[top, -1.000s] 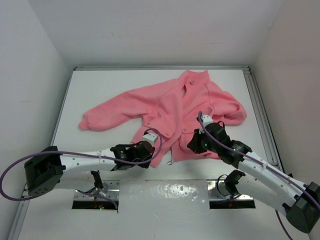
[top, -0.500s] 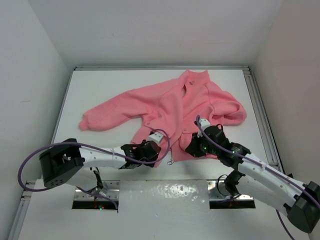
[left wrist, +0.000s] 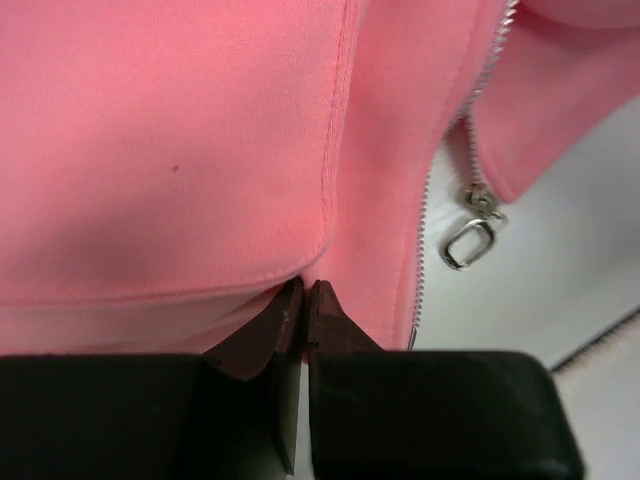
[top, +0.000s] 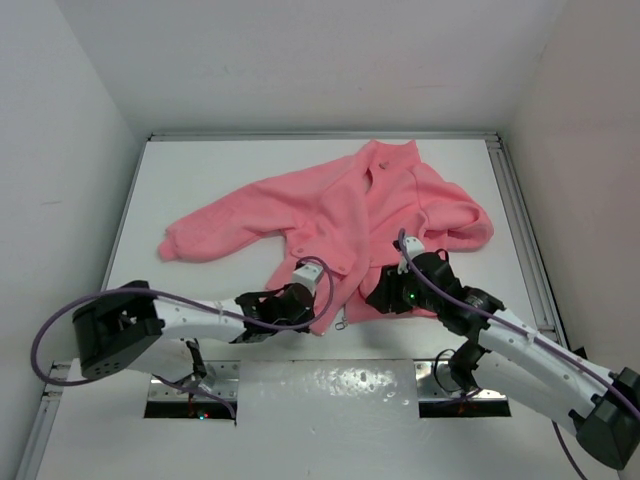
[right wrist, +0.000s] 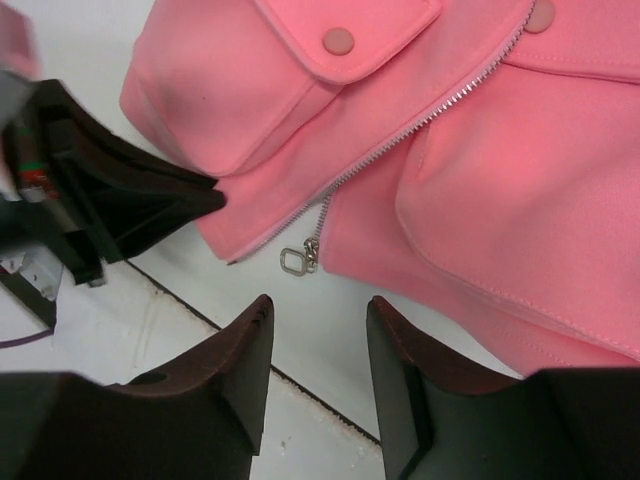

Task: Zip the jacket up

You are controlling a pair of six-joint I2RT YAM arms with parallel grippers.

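Note:
The salmon-pink jacket (top: 340, 205) lies spread on the white table, collar at the far side and hem toward the arms. Its zipper is undone at the bottom, with the small metal pull (top: 341, 322) lying on the table at the hem. My left gripper (top: 305, 300) is shut, its tips (left wrist: 305, 288) pinching the hem edge just left of the zipper teeth and pull (left wrist: 468, 243). My right gripper (right wrist: 318, 303) stands open over bare table, a little short of the pull (right wrist: 296, 262), nothing between its fingers. A snap-flap pocket (right wrist: 340, 40) shows beside the zipper.
White walls enclose the table on three sides. A metal rail (top: 522, 225) runs along the right edge. A dark seam (right wrist: 250, 350) marks the table's near edge, close under the right fingers. The left gripper's black body (right wrist: 130, 205) sits close to the left of the pull.
The left gripper has slid right onto the hem and closed there. The right gripper, shut a second ago, has opened and sits just behind the zipper pull.

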